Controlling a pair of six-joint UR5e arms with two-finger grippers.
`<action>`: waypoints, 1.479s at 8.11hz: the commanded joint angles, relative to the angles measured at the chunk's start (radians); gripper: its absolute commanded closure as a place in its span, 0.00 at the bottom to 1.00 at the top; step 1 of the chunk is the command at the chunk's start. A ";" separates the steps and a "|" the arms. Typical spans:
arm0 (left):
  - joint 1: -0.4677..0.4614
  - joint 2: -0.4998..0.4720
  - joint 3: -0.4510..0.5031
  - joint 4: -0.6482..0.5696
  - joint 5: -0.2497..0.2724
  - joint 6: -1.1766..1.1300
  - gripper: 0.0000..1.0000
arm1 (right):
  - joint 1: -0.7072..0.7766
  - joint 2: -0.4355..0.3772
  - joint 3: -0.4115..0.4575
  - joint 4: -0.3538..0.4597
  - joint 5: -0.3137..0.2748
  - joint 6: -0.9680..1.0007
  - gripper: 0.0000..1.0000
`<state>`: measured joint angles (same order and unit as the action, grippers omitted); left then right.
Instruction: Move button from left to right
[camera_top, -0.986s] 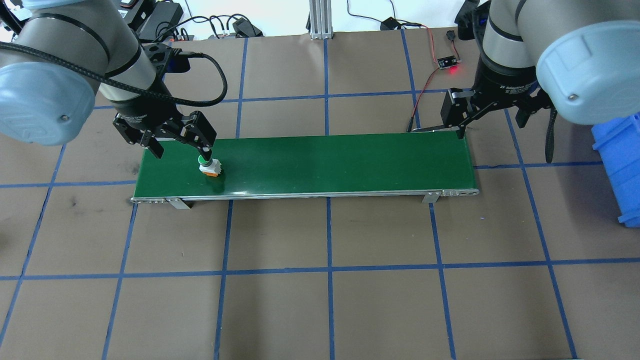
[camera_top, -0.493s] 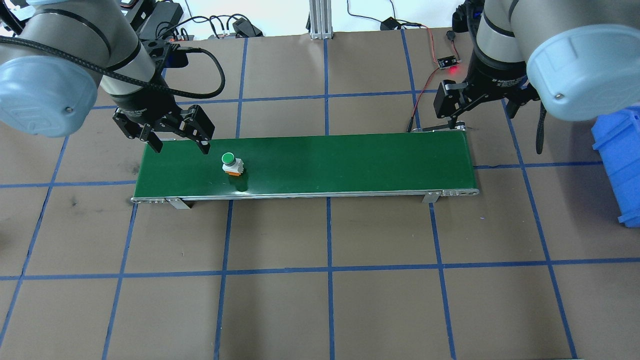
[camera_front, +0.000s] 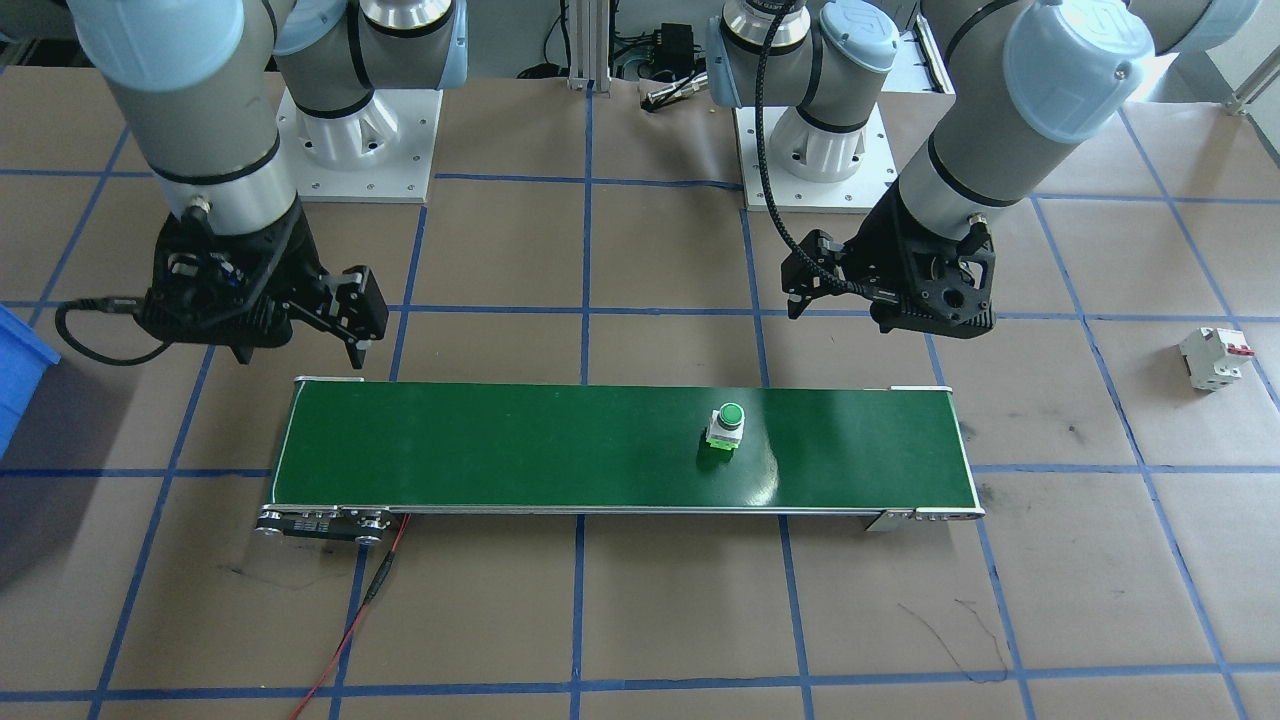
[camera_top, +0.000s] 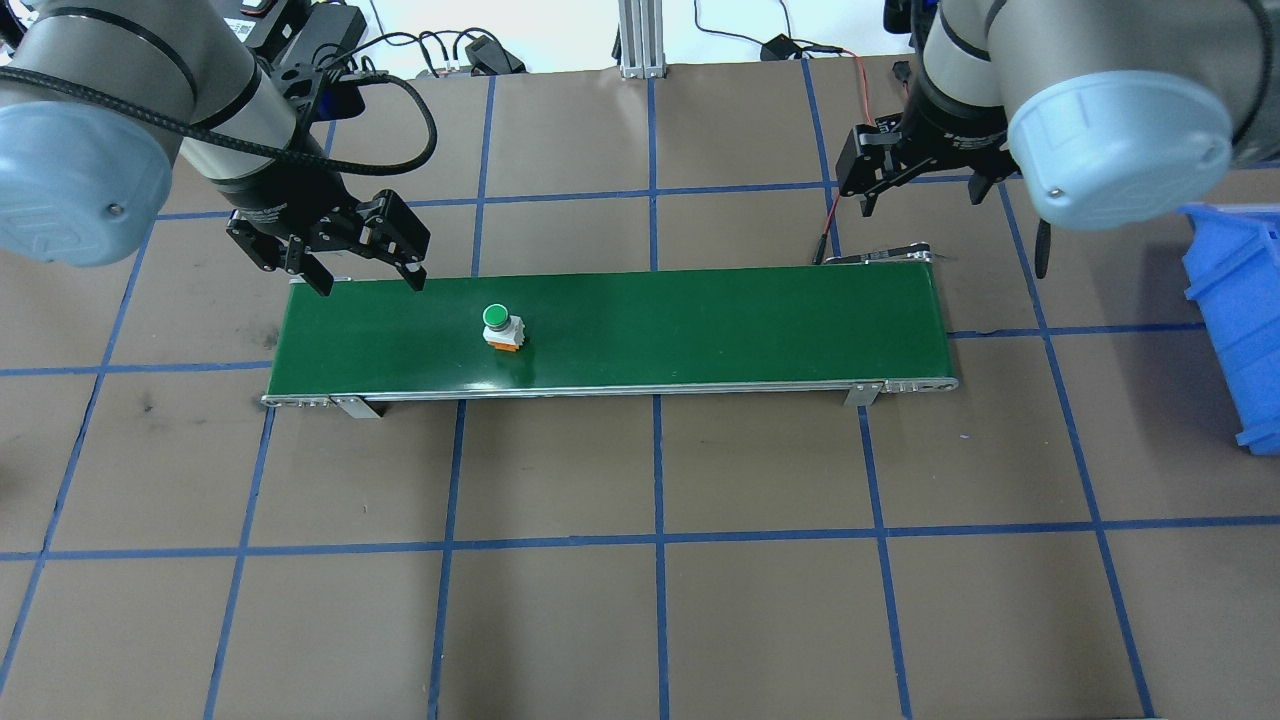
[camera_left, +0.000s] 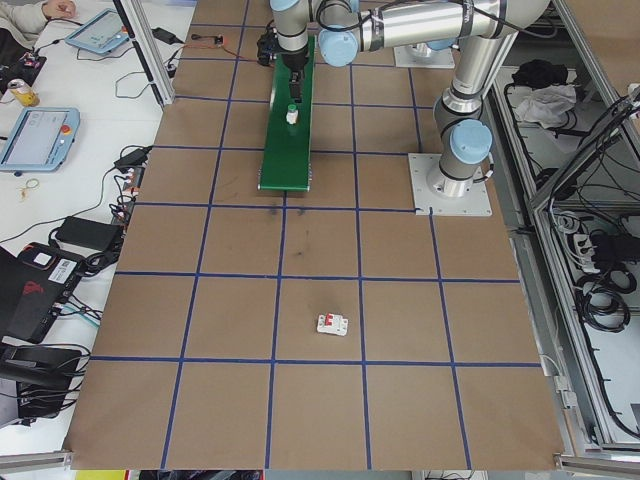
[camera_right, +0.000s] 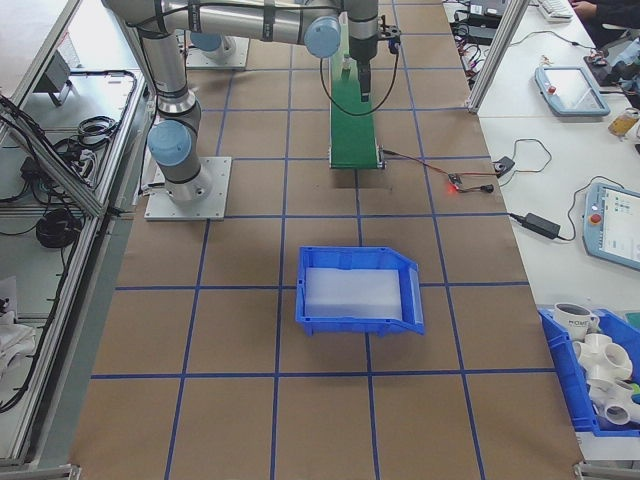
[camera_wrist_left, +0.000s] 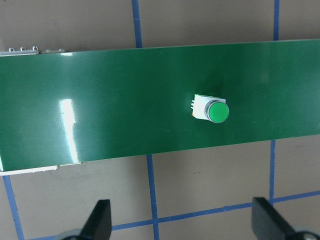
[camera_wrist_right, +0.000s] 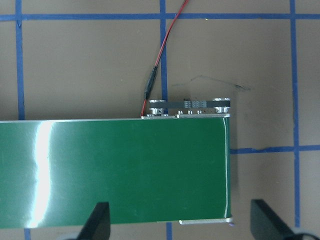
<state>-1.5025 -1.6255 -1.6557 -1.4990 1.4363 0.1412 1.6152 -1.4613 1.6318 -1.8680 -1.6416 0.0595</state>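
Note:
The button (camera_top: 497, 323), a green round cap on a white body, stands upright on the green conveyor belt (camera_top: 700, 325), left of its middle. It also shows in the front view as the button (camera_front: 727, 424) and from the left wrist as the button (camera_wrist_left: 212, 108). My left gripper (camera_top: 368, 280) hangs open over the belt's far left edge, apart from the button, with nothing between its fingers (camera_wrist_left: 100, 222). My right gripper (camera_top: 920, 190) is open and empty behind the belt's right end (camera_wrist_right: 220, 165).
A blue bin (camera_top: 1240, 320) sits on the table to the right of the belt. A white circuit breaker with a red lever (camera_front: 1214, 358) lies on the robot's left side. A red wire (camera_front: 350, 620) runs from the belt's right end. Cables lie along the far edge.
The button has travelled to the right along the belt, away from the left gripper. Both grippers have pulled back from the belt toward the far side.

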 joint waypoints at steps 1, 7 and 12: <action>0.017 0.001 0.020 0.017 0.010 0.030 0.00 | 0.000 0.094 0.002 -0.178 0.029 0.098 0.00; -0.002 0.012 0.004 0.014 0.137 0.020 0.00 | 0.000 0.102 0.106 -0.143 0.158 0.170 0.00; -0.013 -0.011 0.010 0.034 0.147 -0.034 0.00 | 0.017 0.088 0.108 -0.106 0.235 0.219 0.00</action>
<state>-1.5121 -1.6288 -1.6412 -1.4724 1.5775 0.1136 1.6244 -1.3702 1.7389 -1.9764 -1.4578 0.2496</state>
